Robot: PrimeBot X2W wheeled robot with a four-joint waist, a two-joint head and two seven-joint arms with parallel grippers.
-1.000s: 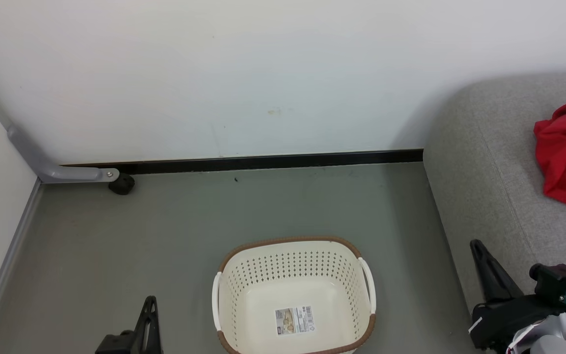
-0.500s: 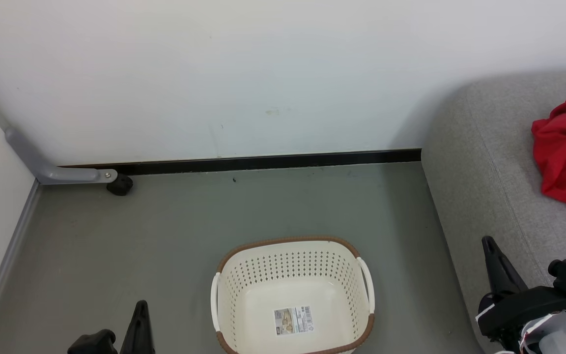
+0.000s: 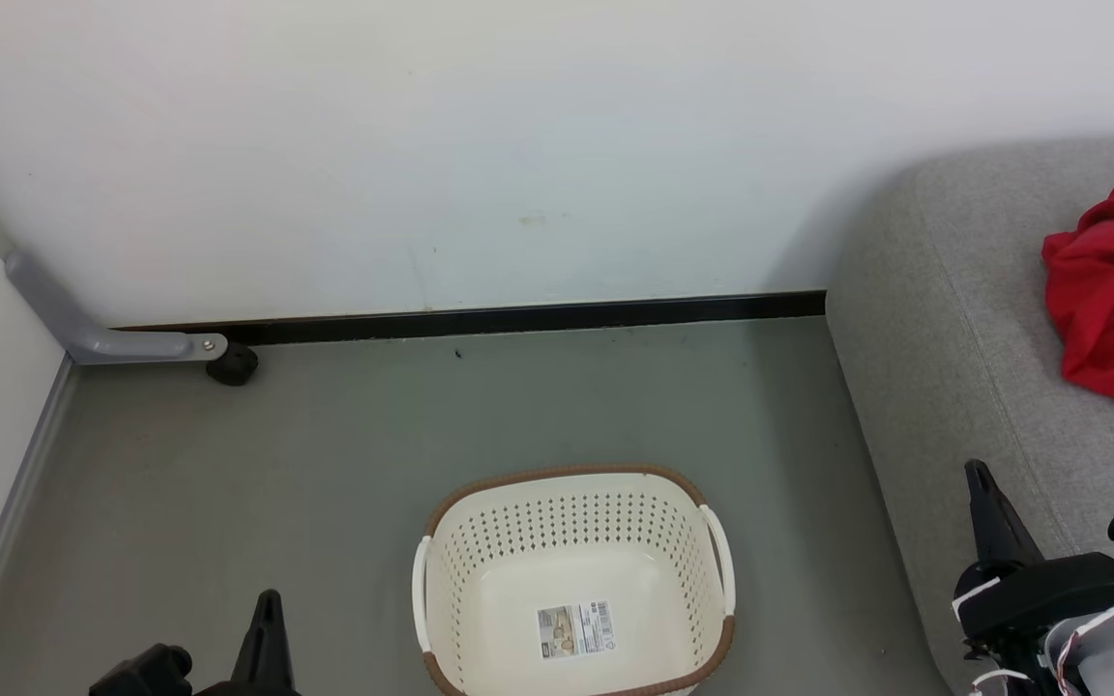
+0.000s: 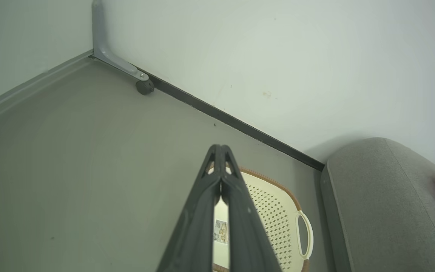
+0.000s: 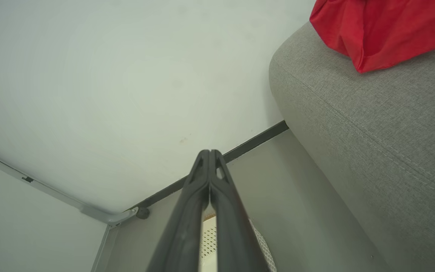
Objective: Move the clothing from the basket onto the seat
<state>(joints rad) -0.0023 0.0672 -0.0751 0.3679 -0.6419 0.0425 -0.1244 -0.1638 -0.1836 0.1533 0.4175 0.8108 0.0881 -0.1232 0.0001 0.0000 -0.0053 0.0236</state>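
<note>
Both pincers were closed together: left gripper (image 3: 268, 609) at 7 o'clock, right gripper (image 3: 982, 483) at 4 o'clock; laundry basket (image 3: 557, 475) at 6 o'clock; red clothing (image 3: 1108, 309) lay on sofa seat (image 3: 953, 338) at 3 o'clock.

Head camera looks down; low wrist views share basket (image 4: 272, 211) and seat (image 4: 383, 200)

Looks like a household corner staged inside a lab or test booth. Walled by plain white panels (image 3: 518, 145) over a thin black skirting strip (image 3: 518, 317), braced at the corner by a grey metal bracket (image 3: 141, 344) on a small black foot (image 3: 231, 365). Floored in smooth grey-green sheet (image 3: 325, 464). Furnished homely with a light grey fabric-upholstered sofa cushion (image 3: 944, 319) carrying crumpled bright red clothing (image 3: 1108, 319) and a cream-white perforated plastic laundry basket (image 3: 571, 522)
</note>
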